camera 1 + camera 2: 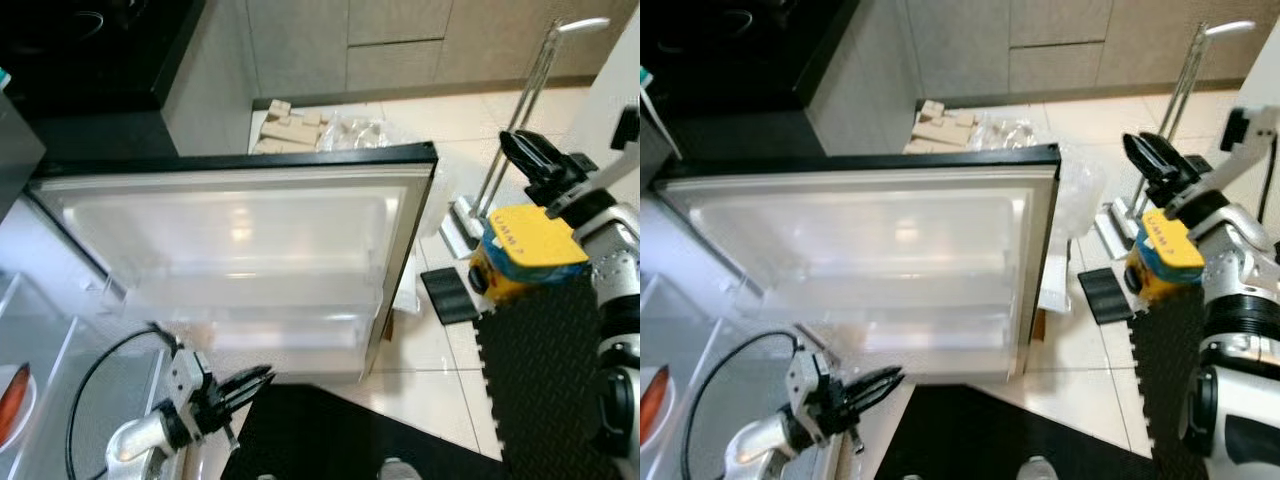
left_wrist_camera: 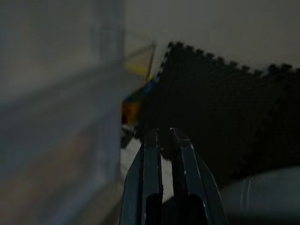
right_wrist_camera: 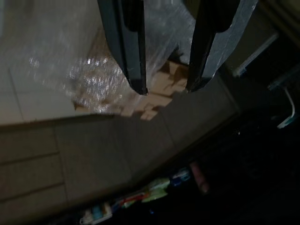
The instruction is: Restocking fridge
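Hanging low at the robot's left, the left gripper (image 1: 262, 380) points toward the foot of the open fridge door, its two long black fingers (image 2: 152, 154) drawn nearly together with only a thin slit between them and nothing held; a black cable (image 1: 100, 370) loops up behind its silver wrist; just beyond the fingertips lies the dark interlocking foam floor mat (image 1: 330, 430). Raised at the robot's right, the right gripper (image 1: 525, 150) stands with its fingers (image 3: 131, 47) clearly parted and empty, in the wrist view aimed at a heap of crinkled clear plastic wrap and tan cardboard pieces (image 3: 154, 93) on the floor; below that gripper, near the silver forearm, sits a yellow and blue carton-like package (image 1: 525, 250) at the edge of a second black foam mat (image 1: 545, 370); whether it rests on the floor or on the mat cannot be told. Between the two arms the wide white fridge door with a black rim (image 1: 240, 250) swings open, its translucent inner shelves (image 1: 250, 290) bare; to the robot's left, clear fridge shelving (image 1: 40, 360) carries an orange-red item (image 1: 12, 395) on a white dish; behind the door stand grey cabinet fronts (image 1: 400, 40) on beige floor tiles (image 1: 440, 340); a chrome-poled stand (image 1: 520, 110) rises beside the right gripper.
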Tool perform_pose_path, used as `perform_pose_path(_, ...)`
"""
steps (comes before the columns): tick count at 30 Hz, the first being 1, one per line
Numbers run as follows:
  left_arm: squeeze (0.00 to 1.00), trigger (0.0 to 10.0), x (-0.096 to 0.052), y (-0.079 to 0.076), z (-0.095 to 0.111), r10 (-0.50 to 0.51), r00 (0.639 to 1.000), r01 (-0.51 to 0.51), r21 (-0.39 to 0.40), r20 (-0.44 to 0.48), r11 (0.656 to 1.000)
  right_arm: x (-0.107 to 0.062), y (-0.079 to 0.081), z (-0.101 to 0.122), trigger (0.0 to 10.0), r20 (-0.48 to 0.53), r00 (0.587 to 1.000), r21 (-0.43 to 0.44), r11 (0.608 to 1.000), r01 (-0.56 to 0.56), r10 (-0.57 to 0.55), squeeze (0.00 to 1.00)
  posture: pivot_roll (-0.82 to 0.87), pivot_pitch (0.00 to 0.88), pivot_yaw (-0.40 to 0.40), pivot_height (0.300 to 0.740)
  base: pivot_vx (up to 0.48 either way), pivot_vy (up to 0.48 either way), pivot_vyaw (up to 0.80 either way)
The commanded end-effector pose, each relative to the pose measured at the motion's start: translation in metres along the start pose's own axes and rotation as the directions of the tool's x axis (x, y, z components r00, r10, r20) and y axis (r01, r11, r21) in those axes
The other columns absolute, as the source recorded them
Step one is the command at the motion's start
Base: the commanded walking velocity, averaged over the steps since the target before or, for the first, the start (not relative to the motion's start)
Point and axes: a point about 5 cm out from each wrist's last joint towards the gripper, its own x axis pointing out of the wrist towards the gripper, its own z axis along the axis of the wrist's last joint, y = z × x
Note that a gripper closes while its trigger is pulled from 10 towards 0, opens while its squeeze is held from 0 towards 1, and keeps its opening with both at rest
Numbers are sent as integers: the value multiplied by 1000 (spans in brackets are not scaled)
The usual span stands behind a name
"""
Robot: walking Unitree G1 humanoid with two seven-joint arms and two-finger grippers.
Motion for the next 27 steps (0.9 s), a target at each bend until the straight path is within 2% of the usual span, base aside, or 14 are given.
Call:
perform_pose_path(1,0,10000,-2,-2,8,1,1000,-1,-1,6,1000,-1,-1,-4,10000,5,1000,14,1000,-7,7,0,-156,151,73,721,0,0,0)
perform_pose_path(4,0,10000,6,-6,25,-10,1000,9,12,30,1000,0,0,-6,10000,40,999,60,998,-22,20,0,-150,152,74,721,0,0,0)
perform_pose_path(5,0,10000,20,-6,36,-18,999,17,16,43,1000,3,1,-5,10000,77,996,93,995,-43,36,0,-147,155,75,721,0,0,0)
perform_pose_path(6,0,10000,20,-6,36,-18,999,17,16,43,1000,3,1,-5,10000,77,996,93,995,-43,36,0,-147,155,75,721,0,0,0)
perform_pose_path(7,0,10000,32,-6,46,-27,998,26,18,54,1000,6,3,-4,10000,102,993,115,991,-63,52,0,-144,155,76,721,0,0,0)
perform_pose_path(8,0,10000,32,-6,46,-27,998,26,18,54,1000,6,3,-4,10000,102,993,115,991,-63,52,0,-144,155,76,721,0,0,0)
perform_pose_path(10,0,10000,45,-7,63,-37,998,36,19,51,999,16,12,-5,10000,113,987,131,983,-128,114,0,-139,157,74,721,0,0,0)
perform_pose_path(17,0,10000,43,-11,73,-12,999,11,18,33,1000,27,22,-5,10000,113,978,134,972,-191,177,0,-134,156,61,721,0,0,0)
perform_pose_path(27,0,10000,41,-16,82,39,999,-39,18,-6,999,33,27,-12,10000,25,977,102,972,-212,211,0,-137,156,9,721,0,0,0)
